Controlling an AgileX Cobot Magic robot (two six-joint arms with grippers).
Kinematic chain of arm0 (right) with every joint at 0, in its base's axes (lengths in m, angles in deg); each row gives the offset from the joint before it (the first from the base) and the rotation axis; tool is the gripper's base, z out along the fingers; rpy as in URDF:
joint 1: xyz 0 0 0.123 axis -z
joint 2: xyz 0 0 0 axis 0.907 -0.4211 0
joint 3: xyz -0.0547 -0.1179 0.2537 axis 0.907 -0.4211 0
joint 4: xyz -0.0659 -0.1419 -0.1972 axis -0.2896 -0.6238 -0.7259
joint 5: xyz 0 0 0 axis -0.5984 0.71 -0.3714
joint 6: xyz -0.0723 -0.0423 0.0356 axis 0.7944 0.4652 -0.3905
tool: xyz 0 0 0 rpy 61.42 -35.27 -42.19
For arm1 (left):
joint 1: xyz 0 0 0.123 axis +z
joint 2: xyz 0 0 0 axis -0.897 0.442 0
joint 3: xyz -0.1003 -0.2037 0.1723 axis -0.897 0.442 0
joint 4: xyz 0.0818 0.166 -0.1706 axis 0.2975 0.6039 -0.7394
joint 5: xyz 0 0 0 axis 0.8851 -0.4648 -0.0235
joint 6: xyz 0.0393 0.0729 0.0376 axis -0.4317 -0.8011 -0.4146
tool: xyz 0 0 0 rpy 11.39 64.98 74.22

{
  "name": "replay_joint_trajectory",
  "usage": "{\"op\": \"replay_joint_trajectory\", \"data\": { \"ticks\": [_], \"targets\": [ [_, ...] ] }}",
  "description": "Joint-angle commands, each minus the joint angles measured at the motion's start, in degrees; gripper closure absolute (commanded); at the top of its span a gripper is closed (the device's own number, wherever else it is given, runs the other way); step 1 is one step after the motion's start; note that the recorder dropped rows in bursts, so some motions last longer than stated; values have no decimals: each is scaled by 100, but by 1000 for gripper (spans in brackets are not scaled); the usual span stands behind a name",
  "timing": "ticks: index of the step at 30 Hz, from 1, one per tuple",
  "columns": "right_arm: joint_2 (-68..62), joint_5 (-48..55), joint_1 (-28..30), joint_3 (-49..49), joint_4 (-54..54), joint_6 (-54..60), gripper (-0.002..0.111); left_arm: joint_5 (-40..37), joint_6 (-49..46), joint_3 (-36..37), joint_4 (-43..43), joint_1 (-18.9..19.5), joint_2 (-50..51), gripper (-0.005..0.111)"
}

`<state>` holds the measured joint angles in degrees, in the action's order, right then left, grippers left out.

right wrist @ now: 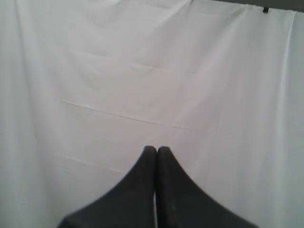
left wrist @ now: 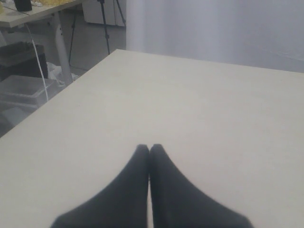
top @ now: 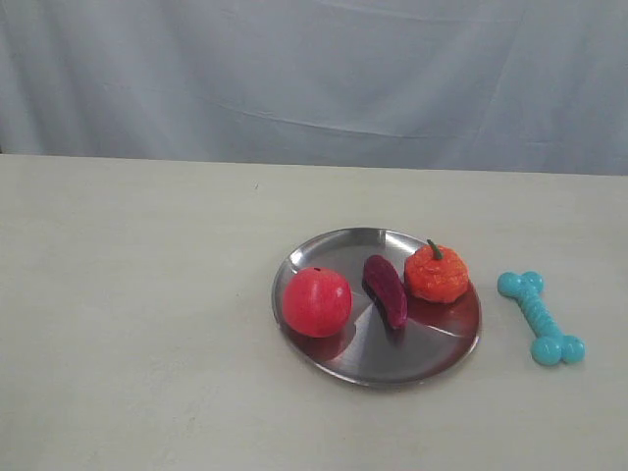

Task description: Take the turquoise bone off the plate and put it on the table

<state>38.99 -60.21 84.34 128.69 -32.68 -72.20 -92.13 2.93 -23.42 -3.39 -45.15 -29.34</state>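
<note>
The left gripper (left wrist: 149,148) holds its 2 black fingers (left wrist: 128,190) pressed together above the cream worktop (left wrist: 199,104). A pale curtain (left wrist: 213,28) hangs beyond its far edge. A clear storage box (left wrist: 23,88) sits lower, off one side.

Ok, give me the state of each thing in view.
turquoise bone: on the table, off the plate
plate: holding three toys
red fruit: on plate
purple toy: lying on plate
orange fruit: on plate, stem up
left gripper: shut, empty
right gripper: shut, empty

Soft even light, faint shadows, plate (top: 334,250) reflective, wrist-view fingers (left wrist: 124,194) blurred
</note>
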Motion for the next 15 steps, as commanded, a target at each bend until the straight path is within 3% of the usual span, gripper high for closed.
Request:
{"op": "replay_joint_trajectory", "data": {
  "ticks": [1,15],
  "targets": [
    [355,-20,-19,-18,0,-30,109,31,24,15,-7,15,-7,107],
    [1007,31,-19,-31,0,-100,109,31,24,15,-7,15,-7,107]
  ]
}}
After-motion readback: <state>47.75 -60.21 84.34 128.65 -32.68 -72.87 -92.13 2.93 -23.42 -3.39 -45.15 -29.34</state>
